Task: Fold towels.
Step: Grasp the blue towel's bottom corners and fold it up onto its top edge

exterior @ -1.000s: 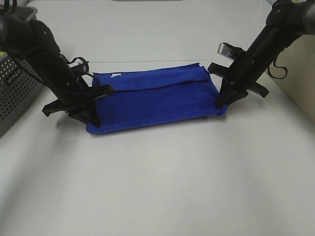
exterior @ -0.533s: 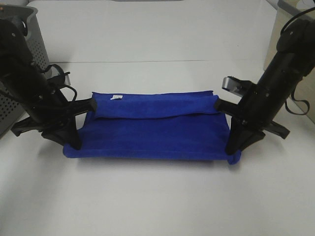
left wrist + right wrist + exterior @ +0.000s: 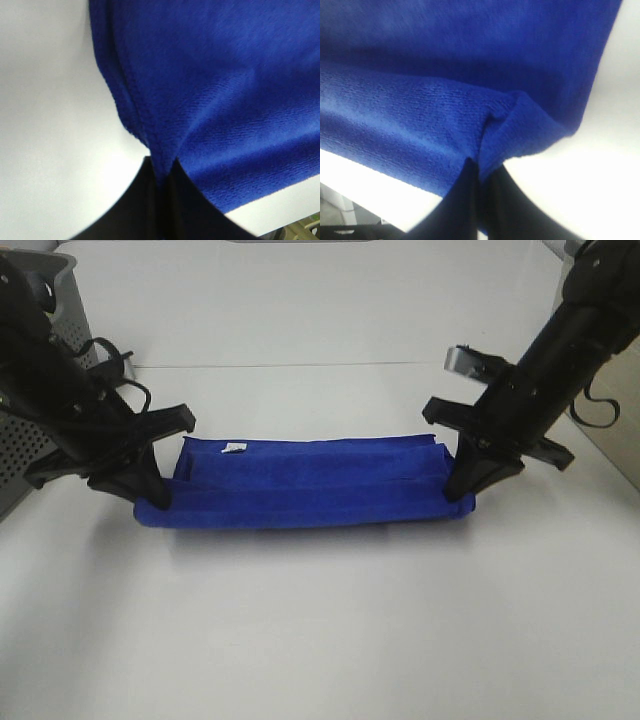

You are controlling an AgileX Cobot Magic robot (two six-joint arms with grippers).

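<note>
The royal-blue towel lies across the middle of the white table as a long narrow band, its near edge lifted, a small white tag at the far left. My left gripper is shut on the towel's near-left corner. My right gripper is shut on the near-right corner. In the left wrist view the black fingers pinch a stitched blue edge. The right wrist view shows the fingers clamped on a bunched fold of the towel.
A grey perforated bin stands at the far left behind my left arm. A beige box sits at the right edge behind my right arm. The white table spreads toward the front.
Both grippers have lifted the towel's near edge. The towel has gone from a wide rectangle to a narrow band.
</note>
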